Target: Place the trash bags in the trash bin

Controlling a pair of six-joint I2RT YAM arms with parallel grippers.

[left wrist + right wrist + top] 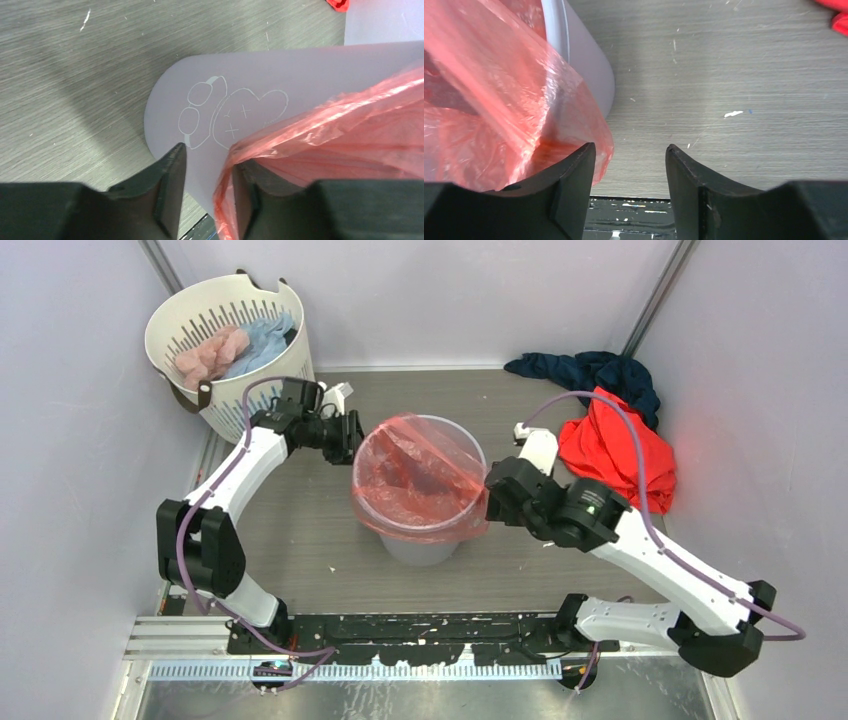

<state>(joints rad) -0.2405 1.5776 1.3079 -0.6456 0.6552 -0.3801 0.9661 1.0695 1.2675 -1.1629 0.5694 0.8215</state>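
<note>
The translucent red-pink trash bag (420, 475) lines the light grey trash bin (420, 548) in the middle of the floor, its film folded over the rim. My left gripper (350, 435) is at the bin's left rim and stands open. In the left wrist view the bag (340, 130) drapes over the right finger of the gripper (207, 157), beside the bin's wall (250, 75). My right gripper (492, 492) is open at the right rim. In the right wrist view the bag's edge (499, 100) hangs by the left finger of the gripper (629, 148), with nothing between the fingers.
A white slotted laundry basket (225, 340) with pink and blue cloths stands at the back left. A red-orange garment (620, 450) and a dark blue one (590, 370) lie at the back right. Walls close in on three sides.
</note>
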